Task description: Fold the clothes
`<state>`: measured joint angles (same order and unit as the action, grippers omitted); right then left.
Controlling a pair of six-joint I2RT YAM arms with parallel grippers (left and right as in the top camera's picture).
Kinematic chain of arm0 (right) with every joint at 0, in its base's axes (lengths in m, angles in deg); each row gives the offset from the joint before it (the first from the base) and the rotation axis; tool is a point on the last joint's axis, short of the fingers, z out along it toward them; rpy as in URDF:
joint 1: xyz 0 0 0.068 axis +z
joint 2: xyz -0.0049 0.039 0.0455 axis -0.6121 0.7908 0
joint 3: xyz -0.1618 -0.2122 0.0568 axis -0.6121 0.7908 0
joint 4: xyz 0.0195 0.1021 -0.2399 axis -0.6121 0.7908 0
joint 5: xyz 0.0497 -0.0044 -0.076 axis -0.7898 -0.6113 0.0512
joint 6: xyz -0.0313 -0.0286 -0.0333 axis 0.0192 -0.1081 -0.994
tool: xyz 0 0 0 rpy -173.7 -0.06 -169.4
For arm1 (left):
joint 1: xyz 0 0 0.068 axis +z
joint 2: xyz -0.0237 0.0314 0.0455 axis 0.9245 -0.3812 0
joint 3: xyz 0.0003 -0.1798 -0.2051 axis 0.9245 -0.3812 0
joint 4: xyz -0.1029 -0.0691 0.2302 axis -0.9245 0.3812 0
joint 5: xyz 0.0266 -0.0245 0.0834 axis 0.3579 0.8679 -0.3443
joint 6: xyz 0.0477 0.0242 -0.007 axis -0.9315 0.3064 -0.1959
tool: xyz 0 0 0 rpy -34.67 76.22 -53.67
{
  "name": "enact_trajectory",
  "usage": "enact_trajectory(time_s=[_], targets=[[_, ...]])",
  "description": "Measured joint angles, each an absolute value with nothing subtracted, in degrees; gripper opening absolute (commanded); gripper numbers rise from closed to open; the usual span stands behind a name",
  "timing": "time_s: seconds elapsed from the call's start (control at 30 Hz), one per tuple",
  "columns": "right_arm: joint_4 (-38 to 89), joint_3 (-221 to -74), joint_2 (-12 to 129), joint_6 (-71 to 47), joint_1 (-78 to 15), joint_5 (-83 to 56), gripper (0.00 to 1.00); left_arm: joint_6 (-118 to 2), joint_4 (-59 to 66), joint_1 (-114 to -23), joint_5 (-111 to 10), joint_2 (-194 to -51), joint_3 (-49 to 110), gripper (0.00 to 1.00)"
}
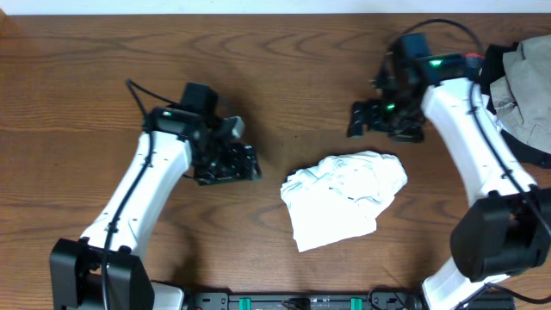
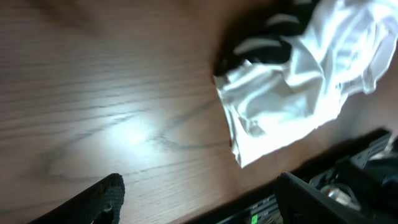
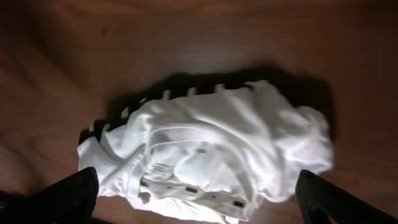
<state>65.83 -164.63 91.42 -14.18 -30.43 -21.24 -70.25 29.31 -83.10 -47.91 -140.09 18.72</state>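
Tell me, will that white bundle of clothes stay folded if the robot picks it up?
Probably floppy: the white clothes are thin, wrinkled cloth in loose layers, so lifted by one edge they would likely sag and unfold. They look light, so a push would probably bunch or slide them on the table, not roll.

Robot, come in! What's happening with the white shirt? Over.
Left gripper, right gripper: jaws open, empty. Crumpled white cloth bundle lies between, untouched. Nothing blocking.
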Motion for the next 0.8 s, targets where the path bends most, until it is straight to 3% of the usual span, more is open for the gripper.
enact_trajectory(time_s=[0.2, 0.57, 0.8], targets=[[67.8, -164.6, 91.4, -14.5, -36.9, -24.2, 0.99, -68.5, 25.7, -90.9, -47.9, -140.1, 18.7, 0.79], [66.8, -164.6, 91.4, -15.0, -38.2, -25.7, 0.99, -58.3, 21.2, -99.1, -47.9, -145.5, 18.7, 0.79], [71.6, -164.6, 91.4, -15.9, -38.2, -26.2, 0.77, -56.8, 20.8, -99.4, -49.5, -149.7, 18.7, 0.78]])
